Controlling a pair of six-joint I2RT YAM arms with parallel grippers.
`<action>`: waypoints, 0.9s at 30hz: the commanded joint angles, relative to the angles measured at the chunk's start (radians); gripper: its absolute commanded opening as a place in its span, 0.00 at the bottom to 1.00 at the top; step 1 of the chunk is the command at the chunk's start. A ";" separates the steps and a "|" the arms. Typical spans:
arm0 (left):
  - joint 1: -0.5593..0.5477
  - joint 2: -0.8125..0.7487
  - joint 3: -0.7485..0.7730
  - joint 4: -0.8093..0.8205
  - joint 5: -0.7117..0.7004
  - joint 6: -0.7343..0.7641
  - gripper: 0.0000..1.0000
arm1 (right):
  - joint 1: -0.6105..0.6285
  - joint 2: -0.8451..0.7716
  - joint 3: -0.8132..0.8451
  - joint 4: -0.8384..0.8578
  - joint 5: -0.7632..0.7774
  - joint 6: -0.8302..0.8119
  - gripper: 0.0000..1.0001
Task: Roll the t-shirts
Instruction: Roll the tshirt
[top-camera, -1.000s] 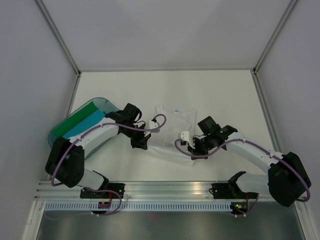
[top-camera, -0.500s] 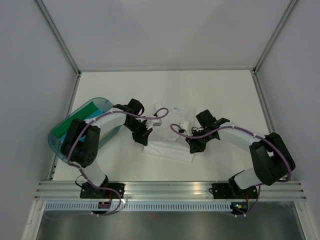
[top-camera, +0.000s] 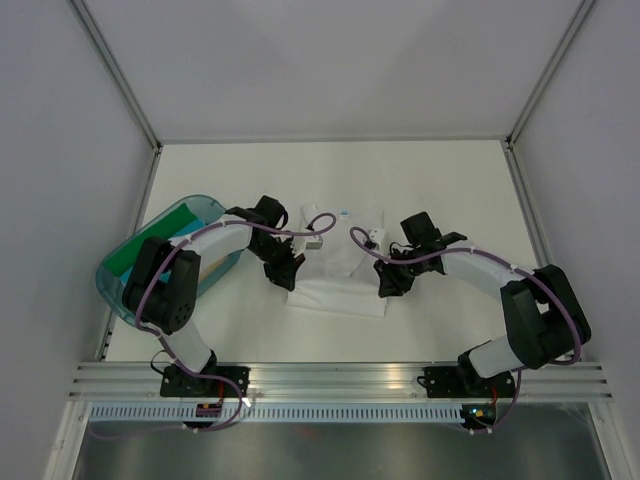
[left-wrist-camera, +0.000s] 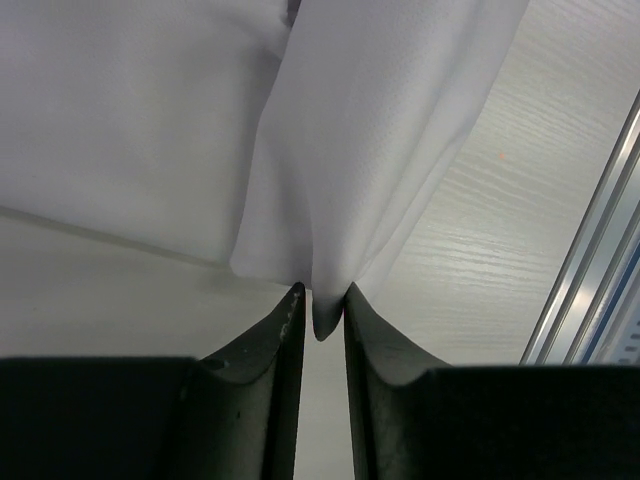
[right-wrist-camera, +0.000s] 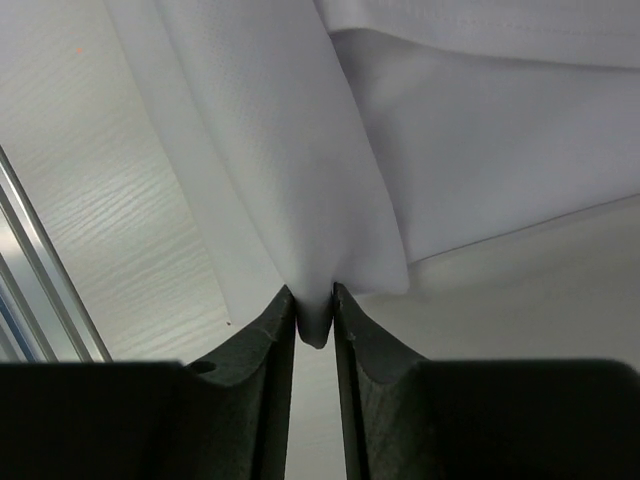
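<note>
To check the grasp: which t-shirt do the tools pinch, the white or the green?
The white t-shirt: the left tool and the right tool each pinch a fold of it. The green one lies apart in the tub.

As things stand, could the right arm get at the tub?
Probably not. The tub sits at the far left, beyond the left arm, and the right gripper is pinching the shirt, which lies between them.
</note>
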 joint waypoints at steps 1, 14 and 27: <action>0.028 0.017 0.048 0.030 0.002 -0.043 0.28 | -0.004 0.031 0.055 0.038 -0.062 0.044 0.25; 0.044 0.025 0.068 0.097 -0.022 -0.165 0.32 | -0.077 0.105 0.076 0.112 -0.111 0.197 0.04; 0.044 0.022 0.063 0.211 -0.249 -0.276 0.33 | -0.093 0.141 0.075 0.178 -0.044 0.322 0.13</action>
